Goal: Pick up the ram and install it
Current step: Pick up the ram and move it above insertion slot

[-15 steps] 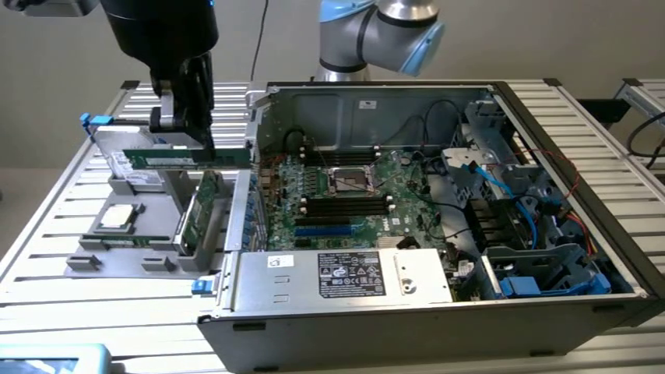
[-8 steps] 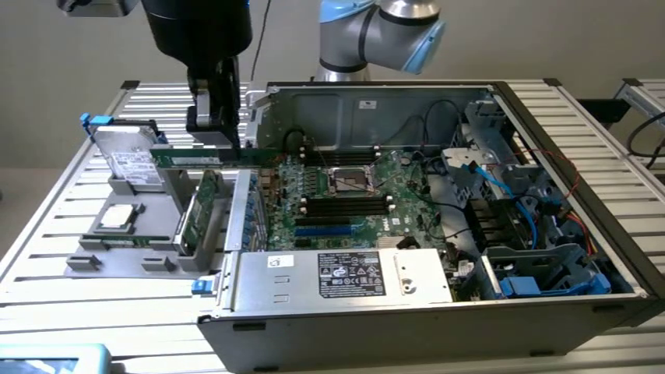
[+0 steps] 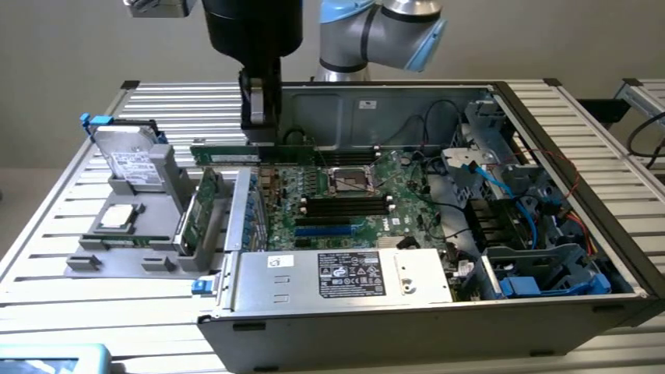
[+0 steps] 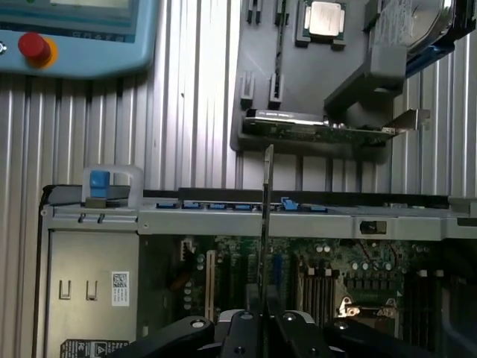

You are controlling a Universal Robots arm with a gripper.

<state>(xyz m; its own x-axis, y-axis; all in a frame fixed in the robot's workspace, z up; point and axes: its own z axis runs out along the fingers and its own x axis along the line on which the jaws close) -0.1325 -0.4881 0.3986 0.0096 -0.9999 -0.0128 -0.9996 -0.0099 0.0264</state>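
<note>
The ram [image 3: 224,153] is a thin green stick held level, with my gripper [image 3: 262,137] shut near its middle. It hangs above the open computer case [image 3: 582,234], over the edge of the motherboard [image 3: 400,183] toward the exterior view's left. The black and blue memory slots [image 3: 346,209] lie lower on the board, apart from the stick. In the wrist view the ram [image 4: 266,216] shows edge-on as a thin line running out from my gripper [image 4: 262,327], above the motherboard [image 4: 328,268].
A grey fixture [image 3: 124,261] beside the case holds a hard drive [image 3: 130,160], a processor [image 3: 117,218] and a green expansion card [image 3: 204,204]. The power supply [image 3: 343,274] fills the case's front. Blue cables and drive bays [image 3: 540,276] crowd its other side. A teach pendant [image 4: 74,37] lies on the slatted table.
</note>
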